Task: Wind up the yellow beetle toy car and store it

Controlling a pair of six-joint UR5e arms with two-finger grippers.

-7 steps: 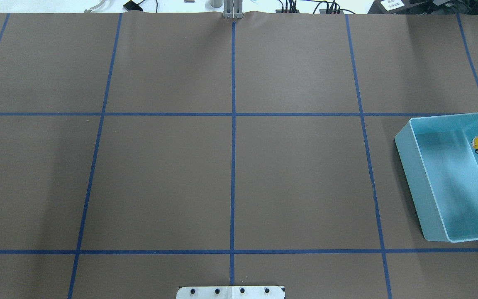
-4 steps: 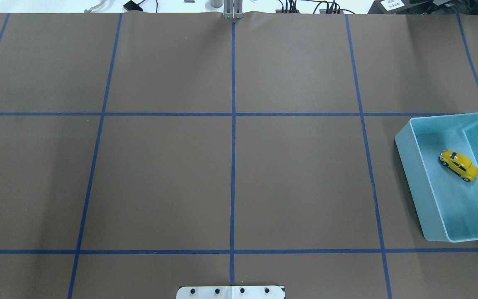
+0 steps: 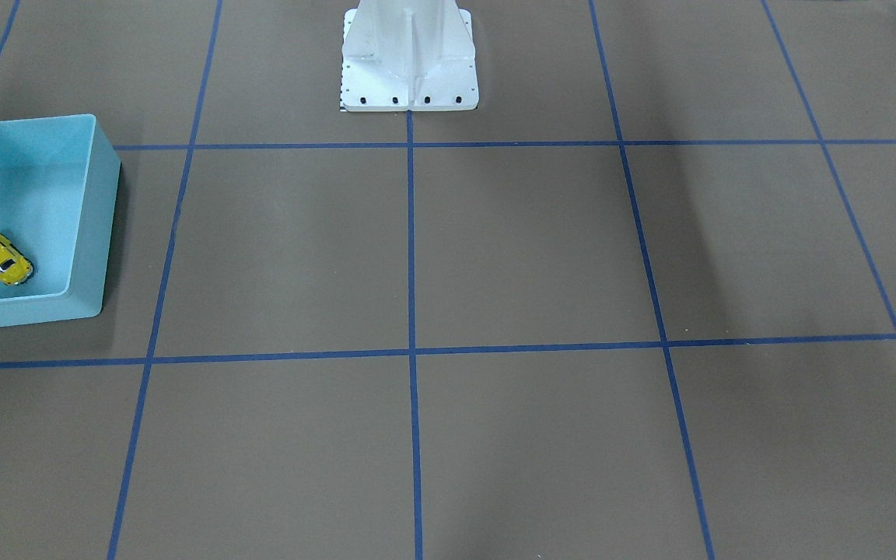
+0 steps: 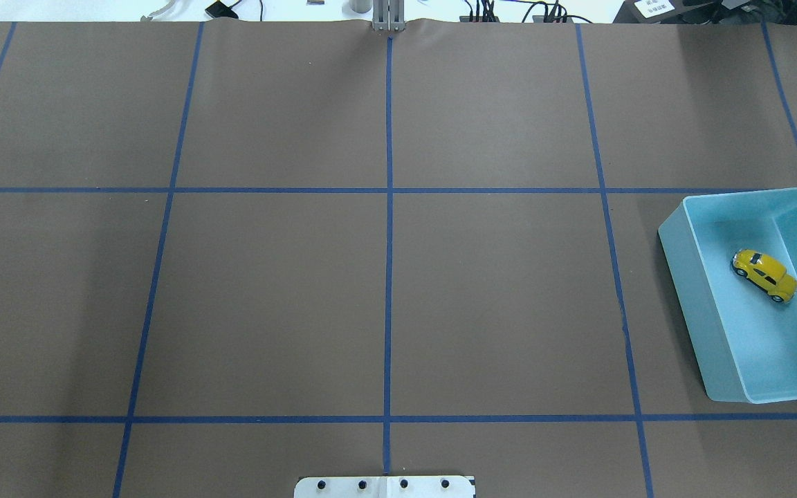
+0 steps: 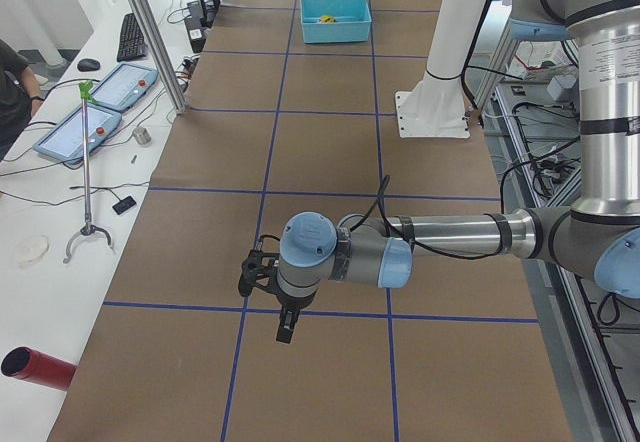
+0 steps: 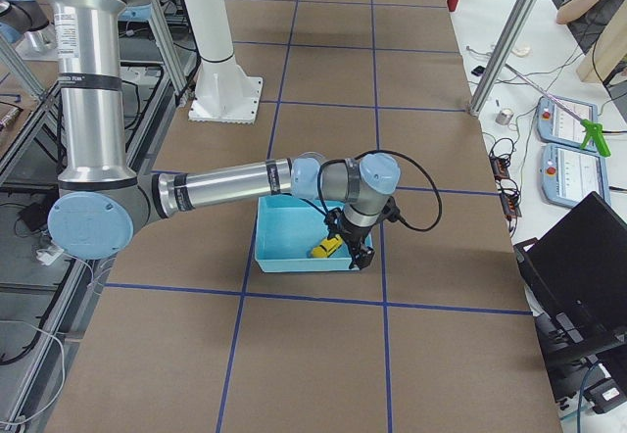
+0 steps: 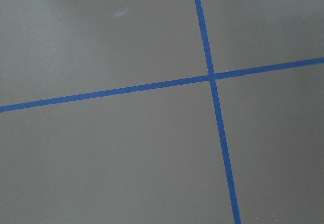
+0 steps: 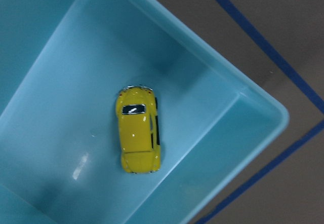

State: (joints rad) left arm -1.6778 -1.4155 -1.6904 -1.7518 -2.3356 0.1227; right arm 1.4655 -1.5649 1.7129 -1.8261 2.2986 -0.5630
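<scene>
Resting on its wheels inside bin (image 4: pixel 683 277): car (image 4: pixel 765 275), untouched (stored, apparently). Right end effector (image 6: pixel 359 255) hovers above bin; left end effector (image 5: pixel 282 324) over worktop (image 4: pixel 267 297), well apart. Whether either is apart or together: right apart; left, cannot tell.

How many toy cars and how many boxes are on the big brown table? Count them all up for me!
Toy cars: 1, the yellow beetle toy car, sitting inside the bin.
Bins: 1, the light blue bin, near the table's edge on the robot's right.
Total: 2
</scene>
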